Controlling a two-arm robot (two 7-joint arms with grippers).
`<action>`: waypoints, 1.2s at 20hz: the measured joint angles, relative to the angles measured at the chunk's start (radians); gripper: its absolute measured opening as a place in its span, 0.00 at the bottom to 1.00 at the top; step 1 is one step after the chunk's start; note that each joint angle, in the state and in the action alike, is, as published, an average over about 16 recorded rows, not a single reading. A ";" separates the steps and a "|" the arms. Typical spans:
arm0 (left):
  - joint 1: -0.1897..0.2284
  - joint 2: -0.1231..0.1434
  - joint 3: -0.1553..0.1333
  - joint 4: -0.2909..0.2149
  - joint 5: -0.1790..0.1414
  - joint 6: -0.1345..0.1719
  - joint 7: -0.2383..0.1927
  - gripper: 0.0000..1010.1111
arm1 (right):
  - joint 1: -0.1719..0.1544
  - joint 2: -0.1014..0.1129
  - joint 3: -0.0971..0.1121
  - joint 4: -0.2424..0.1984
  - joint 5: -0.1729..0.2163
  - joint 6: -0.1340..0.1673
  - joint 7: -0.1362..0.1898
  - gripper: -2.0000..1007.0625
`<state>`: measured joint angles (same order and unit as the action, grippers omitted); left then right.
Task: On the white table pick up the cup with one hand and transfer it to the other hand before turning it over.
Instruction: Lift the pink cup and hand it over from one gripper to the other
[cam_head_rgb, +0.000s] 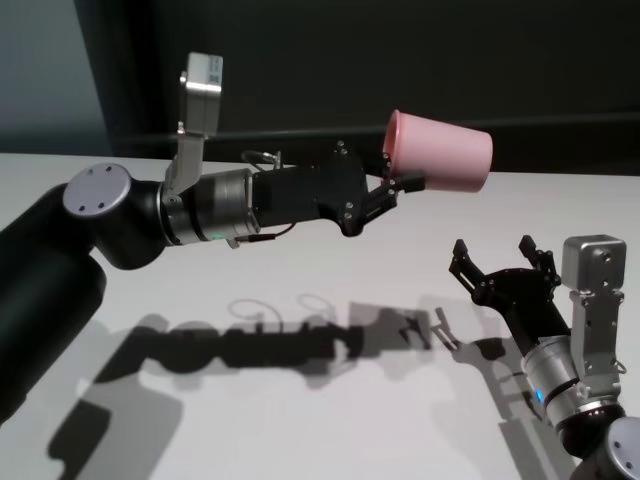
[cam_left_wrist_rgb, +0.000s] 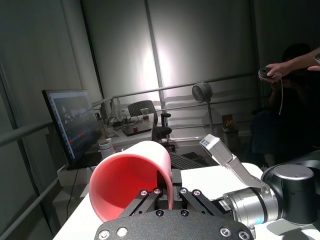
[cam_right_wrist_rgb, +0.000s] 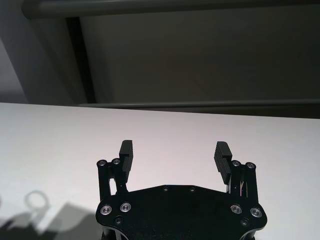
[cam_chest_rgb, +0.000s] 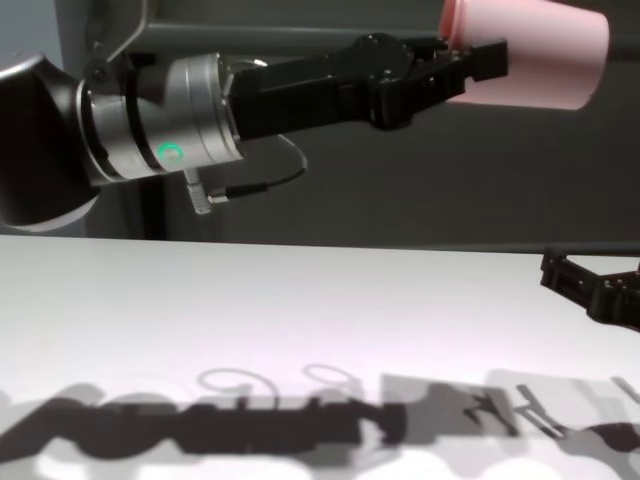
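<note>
pink cup (cam_head_rgb: 440, 150) lies sideways, raised above worktop (cam_head_rgb: 300, 420) | left hand (cam_head_rgb: 395, 186) pinches its rim | right hand (cam_head_rgb: 503, 262) spread empty, below cup | likely light, stiff, slick; take mid-wall

From above, the head camera looks down across the worktop (cam_head_rgb: 300, 420), the chest camera skims low over its near edge, and each wrist camera peers out close behind its own tool, all sharing that white surface.
</note>
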<state>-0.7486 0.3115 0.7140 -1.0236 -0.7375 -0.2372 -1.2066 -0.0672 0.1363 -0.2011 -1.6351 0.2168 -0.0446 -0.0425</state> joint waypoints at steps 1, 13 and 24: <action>0.000 0.000 0.000 0.000 0.000 0.000 0.000 0.05 | -0.002 -0.002 0.009 -0.001 0.006 0.000 0.002 0.99; 0.000 0.000 0.000 0.000 0.000 0.001 0.000 0.05 | -0.030 -0.055 0.166 -0.041 0.189 0.029 0.053 0.99; 0.000 0.000 0.000 0.000 0.000 0.001 0.000 0.05 | -0.033 -0.107 0.271 -0.066 0.455 0.118 0.118 0.99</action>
<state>-0.7483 0.3117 0.7140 -1.0238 -0.7379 -0.2363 -1.2065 -0.1002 0.0298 0.0704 -1.7010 0.6722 0.0737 0.0751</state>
